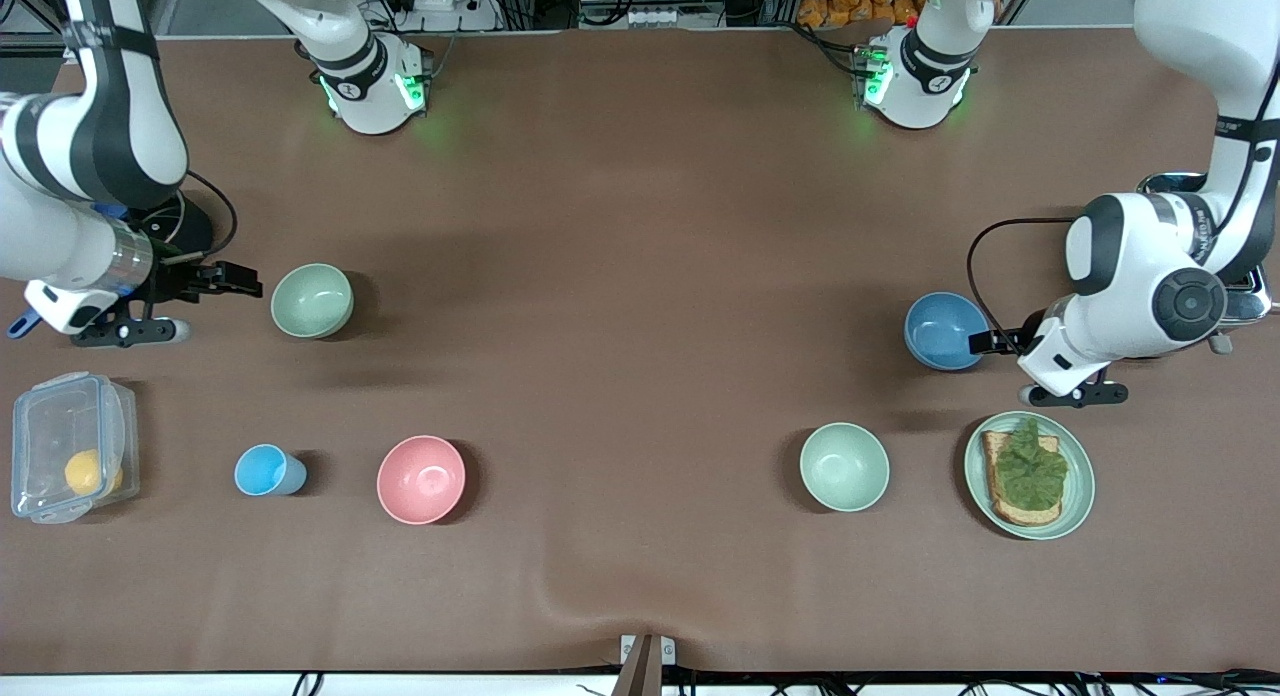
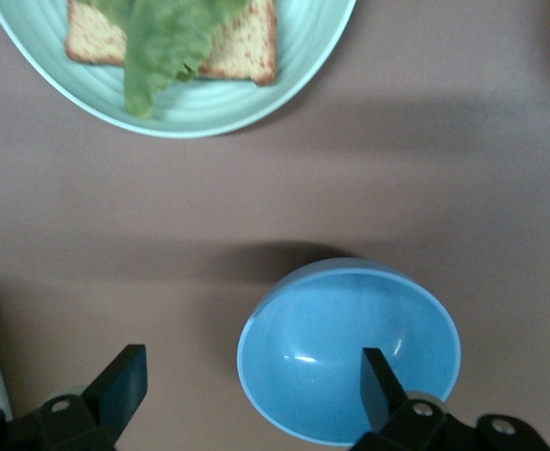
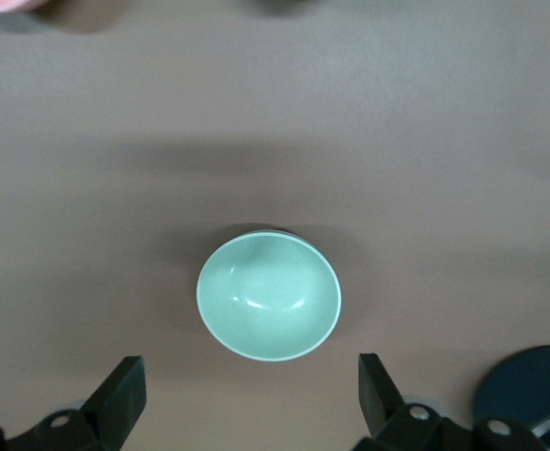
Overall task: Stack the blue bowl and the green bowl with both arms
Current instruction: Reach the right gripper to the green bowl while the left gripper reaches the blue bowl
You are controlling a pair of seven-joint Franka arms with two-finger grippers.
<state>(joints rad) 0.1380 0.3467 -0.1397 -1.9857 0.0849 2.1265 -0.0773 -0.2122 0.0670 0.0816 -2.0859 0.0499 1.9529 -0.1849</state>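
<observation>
— Where do the bowls sit on the surface (image 1: 640, 276)?
— The green bowl (image 1: 312, 300) toward the right arm's end, the blue bowl (image 1: 944, 330) toward the left arm's.
— And the toast plate (image 1: 1029, 475)?
— Nearer the front camera than the blue bowl, beside another bowl (image 1: 844, 466).

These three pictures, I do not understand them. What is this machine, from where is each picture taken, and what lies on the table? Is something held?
Two white robot arms stand at a brown table. The large picture looks down from a high camera facing them. The two small ones come from cameras on the arms' wrists, looking past their black fingers.

The left gripper is open at the blue bowl, one finger over its inside. The right gripper is open beside the green bowl. Neither holds anything.

Nearer the front camera lie a clear box with a yellow fruit inside, a small light-blue cup, a pink bowl, a second green bowl, and a green plate with toast and a lettuce leaf.
</observation>
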